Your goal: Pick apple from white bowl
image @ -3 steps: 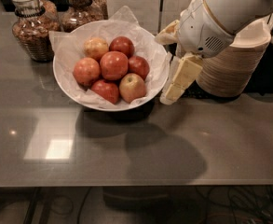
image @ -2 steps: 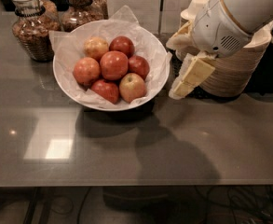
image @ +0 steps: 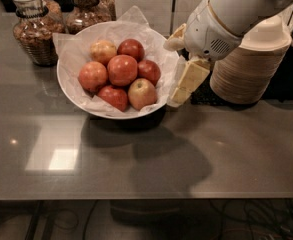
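Observation:
The white bowl (image: pixel 67 86), lined with crinkled white paper, stands on the grey counter and holds several red and yellow-red apples (image: pixel 122 70). My gripper (image: pixel 172 73) is at the bowl's right rim, at about rim height. Its cream fingers (image: pixel 188 79) are spread apart, one toward the back and one toward the front. It is open and holds nothing. The white arm reaches in from the upper right. No apple is touched.
Two glass jars (image: pixel 33 31) (image: pixel 86 6) of dry goods stand behind the bowl at the left. A stack of tan disposable bowls (image: pixel 253 66) stands right of the gripper, close behind the arm. The counter's front edge (image: pixel 136 198) runs across the bottom.
The gripper swung a little to the right, then came back left to the bowl's right rim. The apples and the bowl have not moved.

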